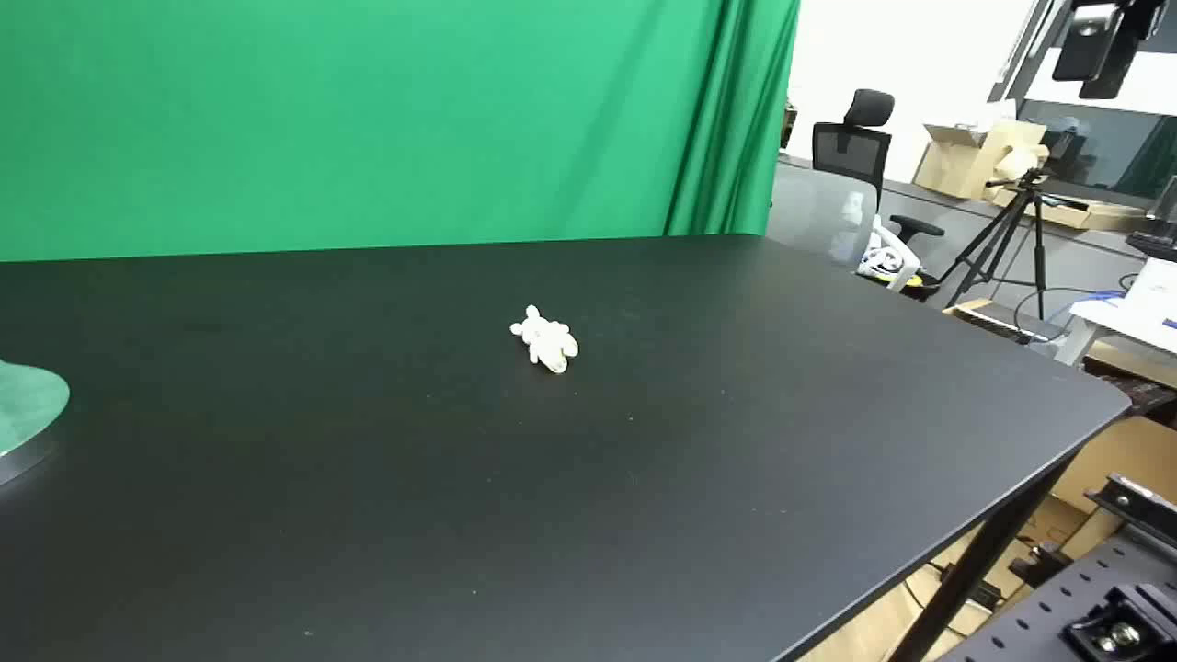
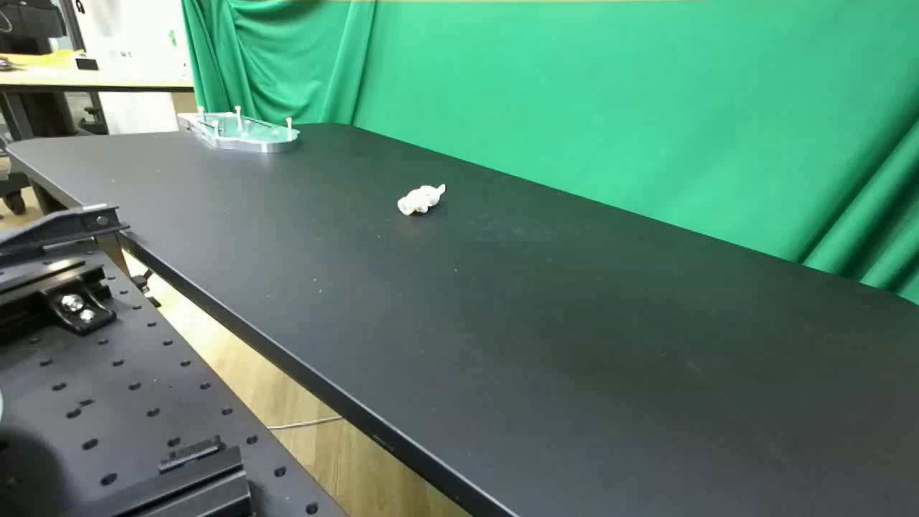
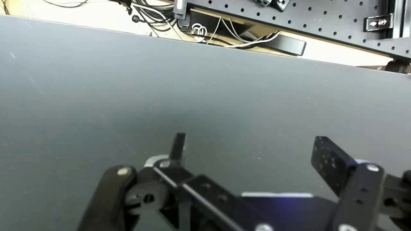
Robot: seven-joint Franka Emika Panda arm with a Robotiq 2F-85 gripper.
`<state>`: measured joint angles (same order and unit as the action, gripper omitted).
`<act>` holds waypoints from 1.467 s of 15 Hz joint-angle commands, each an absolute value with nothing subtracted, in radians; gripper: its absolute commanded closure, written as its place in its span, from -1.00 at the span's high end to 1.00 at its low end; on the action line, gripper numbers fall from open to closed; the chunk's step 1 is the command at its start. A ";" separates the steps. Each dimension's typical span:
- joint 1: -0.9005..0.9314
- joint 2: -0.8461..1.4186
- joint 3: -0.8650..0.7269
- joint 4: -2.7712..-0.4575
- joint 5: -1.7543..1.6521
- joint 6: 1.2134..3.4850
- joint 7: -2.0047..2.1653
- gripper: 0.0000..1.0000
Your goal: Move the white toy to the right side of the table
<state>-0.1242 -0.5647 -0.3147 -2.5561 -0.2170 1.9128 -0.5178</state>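
The small cream-white toy lies on the table in both exterior views, toy (image 1: 549, 342) and toy (image 2: 421, 199), with its stubby limbs showing. It is out of view in the wrist view. The matte black table (image 1: 414, 506) also shows in an exterior view (image 2: 574, 323) and looks grey in the wrist view (image 3: 224, 96). My gripper (image 3: 251, 136) has its fingers wide apart, with only bare tabletop seen between them. In an exterior view the gripper (image 1: 1092, 85) hangs at the top right corner, high up and well away from the toy.
A pale green disc (image 1: 32, 405) stands at the table's edge of view. A clear greenish plate with upright pegs (image 2: 244, 136) sits at the table's far end. A green curtain (image 1: 368, 119) runs behind the table. A perforated black board (image 2: 143, 373) stands across a gap from the table edge.
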 commanded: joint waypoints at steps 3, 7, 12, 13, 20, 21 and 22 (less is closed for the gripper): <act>-0.131 -0.563 -0.308 -2.555 -0.213 1.912 -0.521 1.00; -0.131 -0.563 -0.308 -2.555 -0.213 1.912 -0.521 1.00; -0.131 -0.563 -0.308 -2.555 -0.213 1.912 -0.521 1.00; -0.131 -0.563 -0.308 -2.555 -0.213 1.912 -0.521 1.00; -0.080 -0.371 -0.232 -2.590 -0.177 2.347 -0.417 1.00; -0.070 -0.325 -0.207 -2.590 -0.170 2.408 -0.385 1.00; -0.059 -0.284 -0.183 -2.588 -0.162 2.458 -0.363 1.00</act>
